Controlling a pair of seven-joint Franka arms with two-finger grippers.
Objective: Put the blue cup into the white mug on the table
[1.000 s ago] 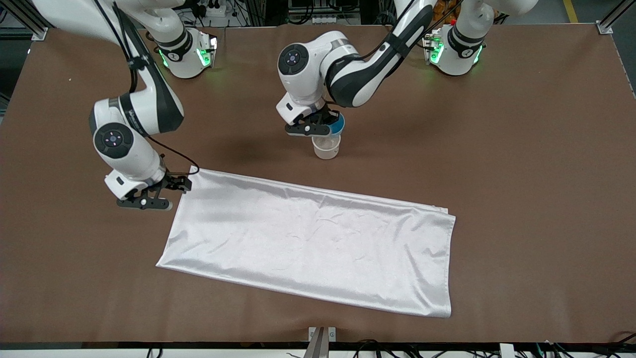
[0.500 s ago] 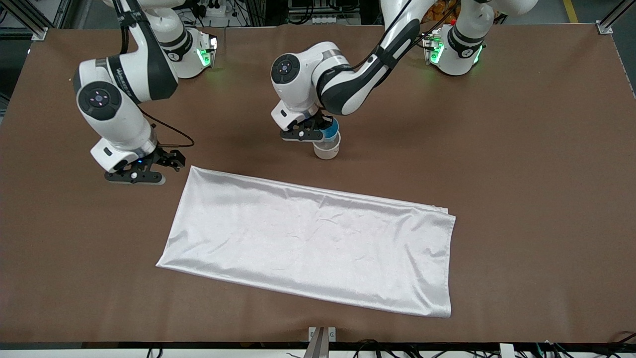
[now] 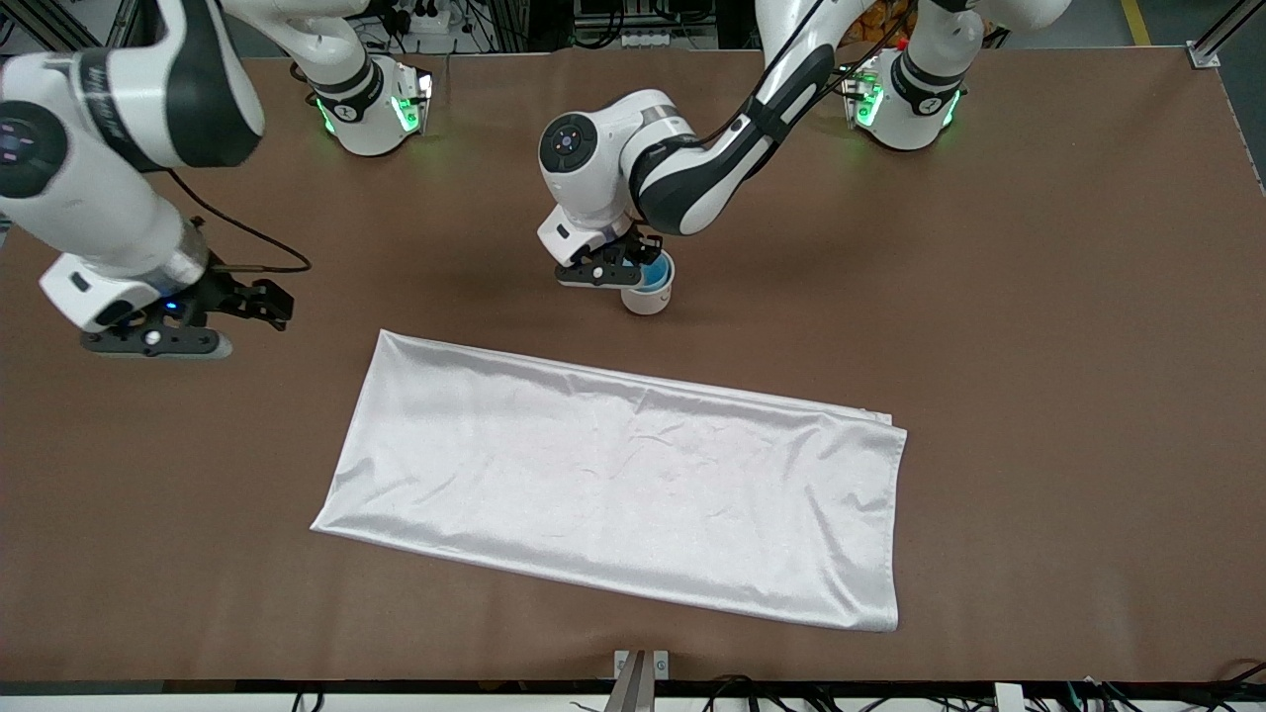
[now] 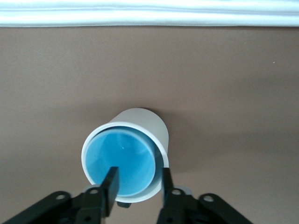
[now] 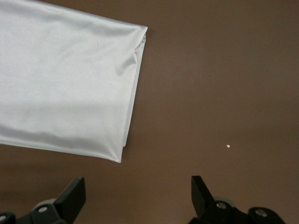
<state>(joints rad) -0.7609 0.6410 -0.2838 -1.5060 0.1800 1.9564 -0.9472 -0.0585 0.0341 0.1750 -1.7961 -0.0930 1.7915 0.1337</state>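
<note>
Front view: blue cup (image 3: 653,274) seated inside white mug (image 3: 648,296) on the brown table (image 3: 1039,297), farther from the camera than the white cloth (image 3: 613,485), apart from it. Left gripper (image 3: 633,269) right at the mug's rim; right gripper (image 3: 203,321) spread empty over bare table toward the right arm's end, rising. Left wrist view: fingers (image 4: 111,184) straddling the cup's wall and the mug's rim with a gap showing, so loosened rather than clamped, nothing carried. Cup (image 4: 120,162) nested, tipped against one side of the mug (image 4: 149,126). Probably light, thin, stiff plastic, smooth and slippery; best pinched across the rim wall. Mug likely heavier, breakable, easily nudged. Right wrist view: wide-parted fingers (image 5: 72,196) above bare table, cloth corner (image 5: 70,79) near. Nothing obstructing.
</note>
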